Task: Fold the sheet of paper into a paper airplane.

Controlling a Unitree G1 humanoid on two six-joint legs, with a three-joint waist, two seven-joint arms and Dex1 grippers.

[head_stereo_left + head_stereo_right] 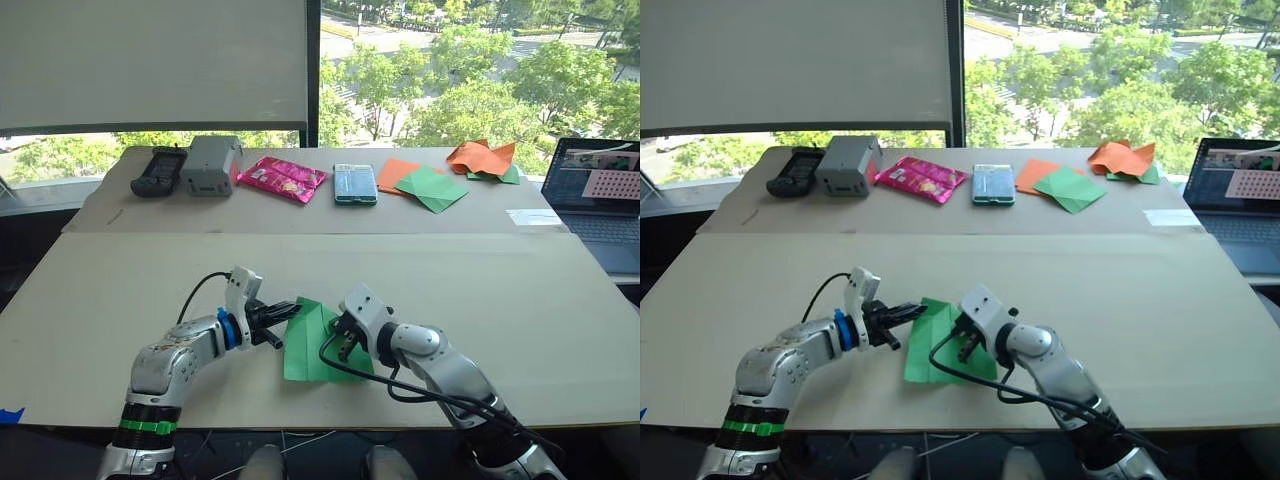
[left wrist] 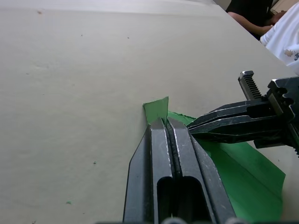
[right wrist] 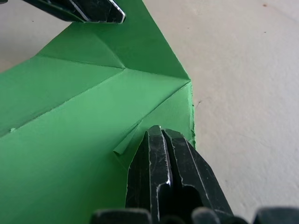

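Note:
The sheet of paper [image 1: 303, 352] is bright green and creased, lying partly folded on the near table [image 1: 120, 300] between my two grippers. My left gripper [image 1: 291, 313] comes in from the left and is shut on the sheet's far left corner, and that corner [image 2: 156, 108] stands up just past its fingertips. My right gripper [image 1: 344, 349] is shut, with its tips resting on top of the sheet close to the right edge. A small curled flap [image 3: 122, 148] lies beside those tips. Straight creases [image 3: 117, 65] meet near the sheet's pointed end.
On the far table stand a black remote [image 1: 158, 172], a grey box [image 1: 210, 165], a pink packet [image 1: 282, 179], a teal case [image 1: 355, 184], flat orange and green sheets [image 1: 428, 186] and crumpled orange paper [image 1: 485, 157]. A laptop [image 1: 600, 200] sits at the right. People are off the table's near right side.

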